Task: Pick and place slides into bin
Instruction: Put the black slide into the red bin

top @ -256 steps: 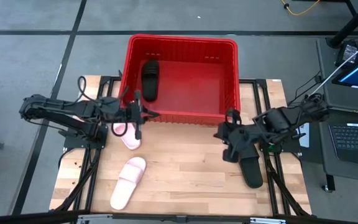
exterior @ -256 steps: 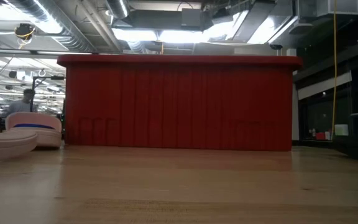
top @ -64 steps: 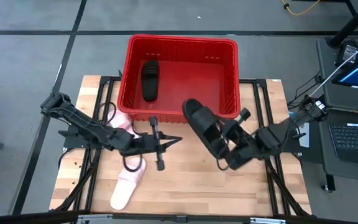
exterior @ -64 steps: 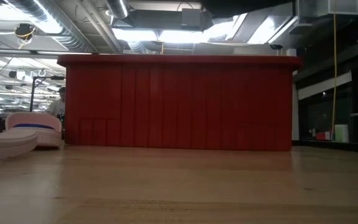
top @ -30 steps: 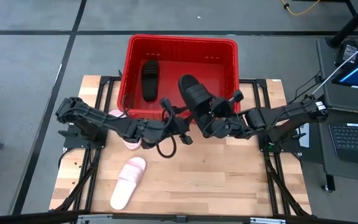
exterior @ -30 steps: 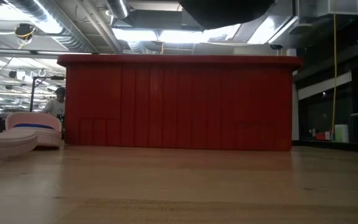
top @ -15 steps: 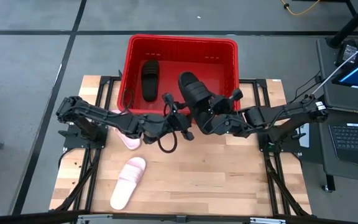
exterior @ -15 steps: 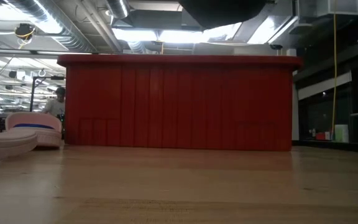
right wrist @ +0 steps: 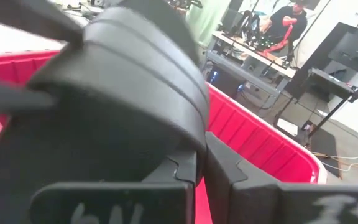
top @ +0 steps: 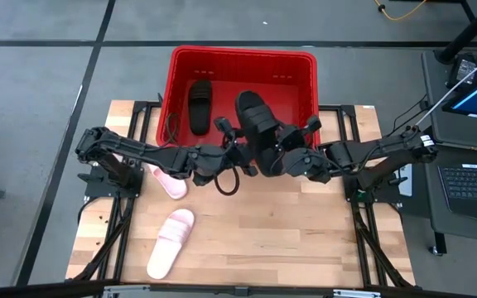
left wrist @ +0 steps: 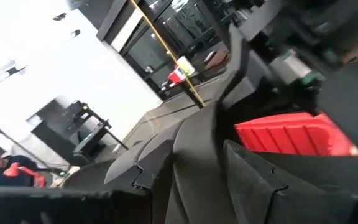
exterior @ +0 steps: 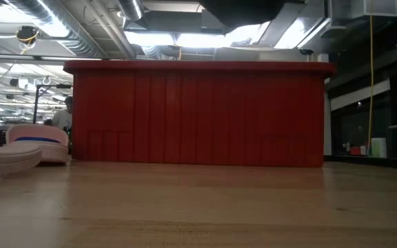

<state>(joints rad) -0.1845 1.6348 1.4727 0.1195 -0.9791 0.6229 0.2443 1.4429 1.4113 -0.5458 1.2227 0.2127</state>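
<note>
Black slide (top: 253,117) clamped in my right gripper (top: 281,155) hangs over the bin's (top: 243,55) near wall, left gripper (top: 232,151) beside it, fingers unreadable; next I'd carry it inward and release.

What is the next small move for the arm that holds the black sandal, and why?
Probably the right end effector should carry the black open-toe slide sandal slightly farther over the large red plastic basket before releasing: the sandal's heel end hangs over the near rim, while the left end effector sits close beside.
</note>
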